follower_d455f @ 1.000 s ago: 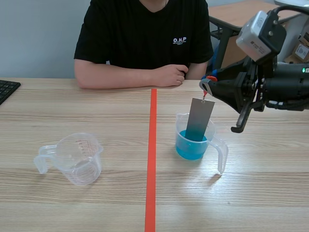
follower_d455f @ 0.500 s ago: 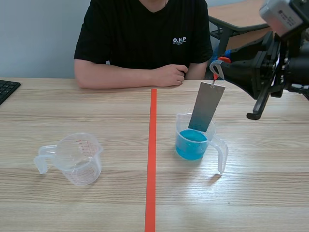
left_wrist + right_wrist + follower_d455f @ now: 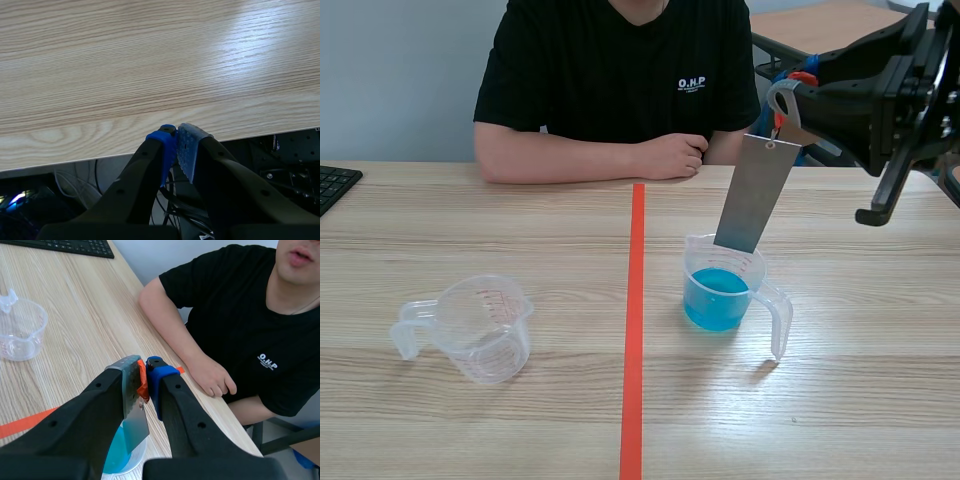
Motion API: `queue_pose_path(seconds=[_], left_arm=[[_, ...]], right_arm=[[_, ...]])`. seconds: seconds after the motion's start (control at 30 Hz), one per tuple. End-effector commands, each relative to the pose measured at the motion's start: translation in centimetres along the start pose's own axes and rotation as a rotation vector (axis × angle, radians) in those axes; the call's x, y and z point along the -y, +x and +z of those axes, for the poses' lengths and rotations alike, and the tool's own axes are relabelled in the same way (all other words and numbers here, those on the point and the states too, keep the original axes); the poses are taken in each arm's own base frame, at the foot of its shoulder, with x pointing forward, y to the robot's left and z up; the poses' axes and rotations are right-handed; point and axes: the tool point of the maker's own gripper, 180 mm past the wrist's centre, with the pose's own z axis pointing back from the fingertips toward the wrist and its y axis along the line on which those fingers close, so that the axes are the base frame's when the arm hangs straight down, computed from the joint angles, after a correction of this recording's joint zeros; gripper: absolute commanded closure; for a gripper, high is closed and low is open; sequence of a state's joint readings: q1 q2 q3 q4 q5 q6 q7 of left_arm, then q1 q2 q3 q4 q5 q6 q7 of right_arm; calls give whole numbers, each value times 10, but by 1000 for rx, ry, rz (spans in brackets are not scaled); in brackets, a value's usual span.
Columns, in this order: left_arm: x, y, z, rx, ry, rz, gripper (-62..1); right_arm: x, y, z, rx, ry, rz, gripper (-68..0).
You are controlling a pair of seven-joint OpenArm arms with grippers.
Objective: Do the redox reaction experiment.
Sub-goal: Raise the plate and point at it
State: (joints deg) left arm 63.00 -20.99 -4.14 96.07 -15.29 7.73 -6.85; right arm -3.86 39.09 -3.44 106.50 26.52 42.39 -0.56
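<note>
Noted right gripper [image 3: 792, 92] raised above desk [image 3: 470, 220], clamped on orange clip [image 3: 803, 77] carrying grey metal plate [image 3: 757, 195]. Found plate hanging tilted, lower edge at rim of cup [image 3: 782, 318], just above blue liquid [image 3: 718, 284]. Noted left gripper [image 3: 174, 145] closed with nothing held, at desk edge. Recorded empty cup [image 3: 485, 330] well apart, across red tape line [image 3: 633, 330]

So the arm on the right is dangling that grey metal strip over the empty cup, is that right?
Not quite. The cup under the metal strip is not empty: it holds blue liquid, as the scene view shows. The empty cup stands across the red line. The right arm's fingers do hold the strip from above.
</note>
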Motion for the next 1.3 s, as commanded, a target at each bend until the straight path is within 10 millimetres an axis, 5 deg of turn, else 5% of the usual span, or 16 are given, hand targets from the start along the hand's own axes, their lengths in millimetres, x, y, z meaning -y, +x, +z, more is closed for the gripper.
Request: queue_pose_path(seconds=[0.0, 0.7, 1.03, 1.27], left_arm=[[1, 5, 0, 18, -1, 3, -49], [8, 11, -2, 34, -89, -39, -49], [26, 57, -8, 181, -353, -227, -49], [30, 109, -21, 307, -493, -367, -49]], right_arm=[[4, 14, 2, 35, 0, 18, -15], [3, 37, 5, 50, 10, -35, -15], [3, 37, 5, 51, 9, -35, -15], [3, 38, 5, 52, 9, -36, -15]])
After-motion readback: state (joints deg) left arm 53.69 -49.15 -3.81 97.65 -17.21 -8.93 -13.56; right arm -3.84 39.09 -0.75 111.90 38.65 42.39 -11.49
